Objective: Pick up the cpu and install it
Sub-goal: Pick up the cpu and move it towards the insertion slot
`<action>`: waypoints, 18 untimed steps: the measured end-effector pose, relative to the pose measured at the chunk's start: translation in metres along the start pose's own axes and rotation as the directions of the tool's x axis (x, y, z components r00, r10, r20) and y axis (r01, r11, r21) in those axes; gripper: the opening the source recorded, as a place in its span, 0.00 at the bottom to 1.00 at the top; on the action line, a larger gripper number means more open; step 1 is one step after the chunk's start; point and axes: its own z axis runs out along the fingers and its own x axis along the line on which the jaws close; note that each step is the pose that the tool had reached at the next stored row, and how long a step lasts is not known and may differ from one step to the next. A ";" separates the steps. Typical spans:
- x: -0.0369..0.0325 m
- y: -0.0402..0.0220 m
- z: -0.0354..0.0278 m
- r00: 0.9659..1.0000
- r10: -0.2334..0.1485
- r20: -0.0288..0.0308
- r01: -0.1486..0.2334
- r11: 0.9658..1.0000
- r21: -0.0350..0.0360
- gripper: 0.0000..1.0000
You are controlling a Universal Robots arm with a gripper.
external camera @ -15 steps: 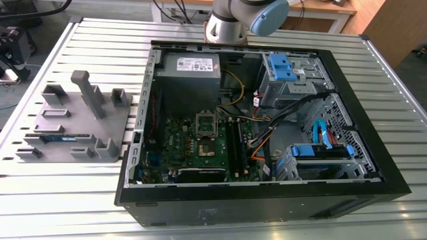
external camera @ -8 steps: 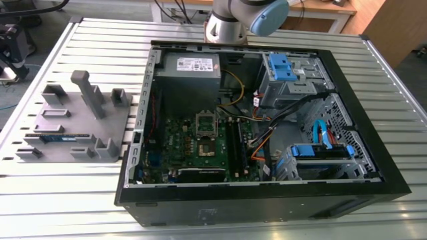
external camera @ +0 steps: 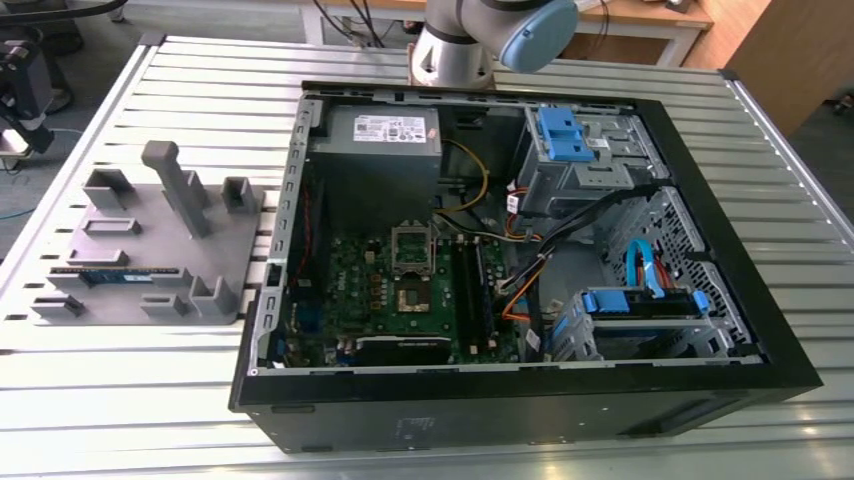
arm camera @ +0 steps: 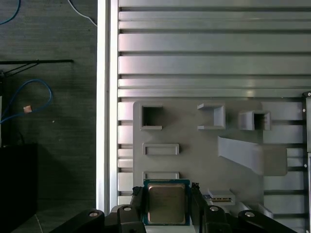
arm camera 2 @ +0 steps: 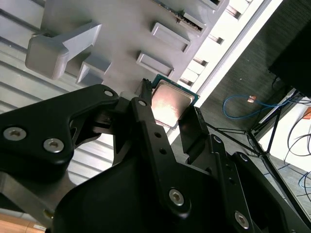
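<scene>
The cpu (arm camera: 166,202), a small square chip with a shiny metal top and green edge, sits between my gripper's (arm camera: 166,193) two black fingers (arm camera: 137,200) in both wrist views. The gripper (arm camera 2: 170,98) is shut on the cpu (arm camera 2: 171,104), one finger against each of two opposite sides. It hangs well above the grey fixture tray (arm camera: 194,145) on the slatted table. In the exterior view the open computer case (external camera: 534,250) lies flat, with the motherboard's silver socket frame (external camera: 411,262) near the middle of the green board.
The grey fixture tray (external camera: 147,250) lies at the exterior view's left of the case, with raised posts and a blue-green memory stick (external camera: 114,275) in a slot. The arm (external camera: 481,40) rises behind the case. Cables, drive cages and a power supply (external camera: 384,135) crowd the case.
</scene>
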 end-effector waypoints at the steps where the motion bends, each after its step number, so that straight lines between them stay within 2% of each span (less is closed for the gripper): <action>1: 0.0000 0.0000 0.0000 1.000 0.000 0.000 0.000 1.000 0.000 0.47; 10: 0.0000 0.0002 -0.0039 1.000 0.000 0.000 0.000 1.000 0.000 0.47; 18: 0.0000 0.0005 -0.0134 1.000 0.000 0.000 0.000 1.000 0.000 0.47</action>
